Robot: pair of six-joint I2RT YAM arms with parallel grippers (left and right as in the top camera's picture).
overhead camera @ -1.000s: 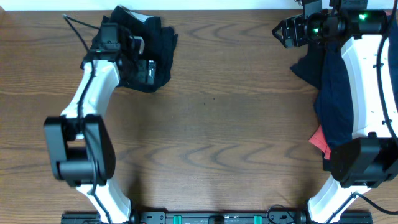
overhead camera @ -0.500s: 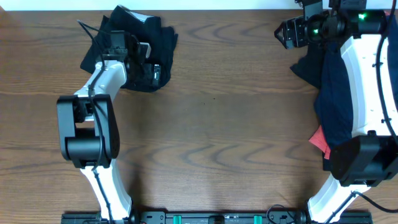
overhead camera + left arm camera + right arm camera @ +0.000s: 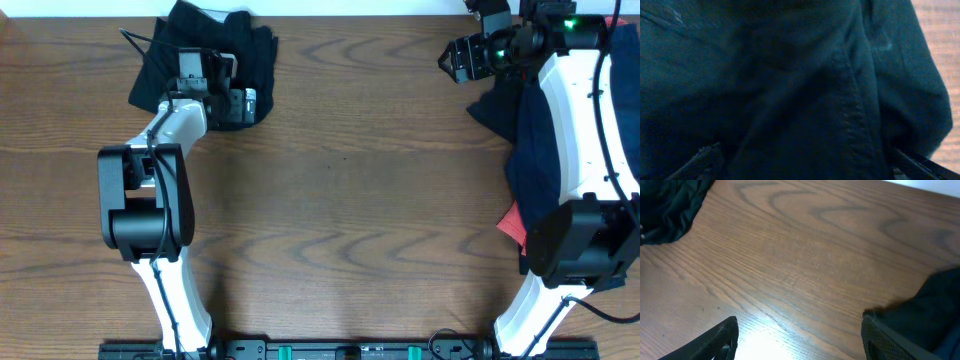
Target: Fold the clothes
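On the table [image 3: 350,200], a bundle of clothes [image 3: 200,30] lies at the upper left of the overhead frame, by the far edge; a larger pile [image 3: 535,150] runs down the right edge, beneath the right arm [image 3: 575,120]; a small piece [image 3: 512,225] sticks out at that pile's lower left.

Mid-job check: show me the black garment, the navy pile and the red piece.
black garment [image 3: 250,40], overhead view, on bare cloth at its far side.
navy pile [image 3: 535,170], overhead view, on its broad middle.
red piece [image 3: 512,226], overhead view, on the corner showing at the pile's near edge.
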